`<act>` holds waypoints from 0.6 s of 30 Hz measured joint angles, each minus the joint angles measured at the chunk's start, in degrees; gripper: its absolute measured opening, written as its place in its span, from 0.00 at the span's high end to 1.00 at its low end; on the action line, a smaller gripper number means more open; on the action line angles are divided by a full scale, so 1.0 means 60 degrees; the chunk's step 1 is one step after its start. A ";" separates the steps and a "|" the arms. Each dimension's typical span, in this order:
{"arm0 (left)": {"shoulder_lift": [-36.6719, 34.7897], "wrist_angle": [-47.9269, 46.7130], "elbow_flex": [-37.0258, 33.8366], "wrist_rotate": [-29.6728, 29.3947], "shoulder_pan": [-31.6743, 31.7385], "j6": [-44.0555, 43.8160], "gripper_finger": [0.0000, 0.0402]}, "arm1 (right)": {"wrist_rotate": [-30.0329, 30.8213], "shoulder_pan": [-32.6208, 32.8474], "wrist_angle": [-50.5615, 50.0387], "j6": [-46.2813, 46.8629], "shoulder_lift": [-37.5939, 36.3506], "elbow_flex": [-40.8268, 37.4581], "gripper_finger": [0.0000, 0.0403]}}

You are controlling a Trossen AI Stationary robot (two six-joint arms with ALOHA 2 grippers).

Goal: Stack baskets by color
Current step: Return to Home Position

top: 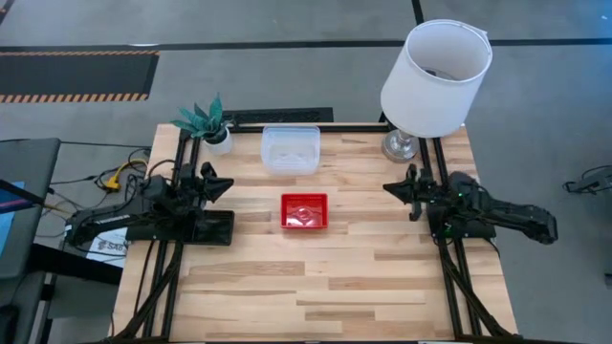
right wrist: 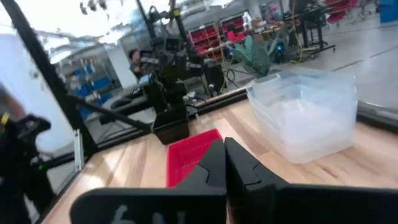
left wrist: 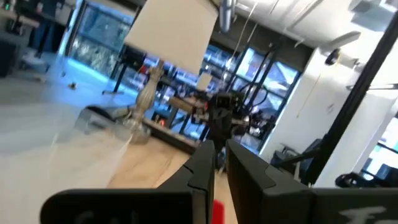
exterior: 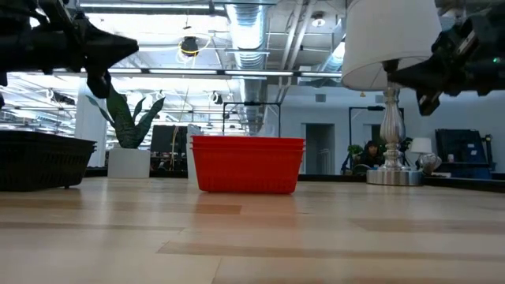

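Three stacks of baskets stand on the wooden table. The red mesh baskets are nested near the middle. The clear baskets sit behind them toward the far edge. The black baskets are at the left, beside my left arm. My left gripper hovers shut above the table's left side and points toward the right. My right gripper hovers shut on the right side and points toward the left. Neither holds anything.
A lamp with a white shade stands on its silver base at the far right corner. A small potted green plant is at the far left corner. Bare wood stretches across the near half of the table.
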 joint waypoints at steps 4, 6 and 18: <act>0.0035 -0.0592 -0.0004 0.0197 0.0003 -0.0138 0.93 | 0.0006 -0.0008 0.0020 0.0032 0.0088 -0.0082 0.98; 0.0042 -0.0869 -0.0006 0.0276 0.0000 -0.0149 0.93 | -0.0037 0.0031 -0.0014 -0.0264 0.0085 -0.0087 0.98; 0.0038 -0.1181 -0.0022 -0.0914 -0.0051 0.1647 0.93 | 0.0117 -0.0046 -0.0175 -0.1515 0.0071 -0.0077 0.98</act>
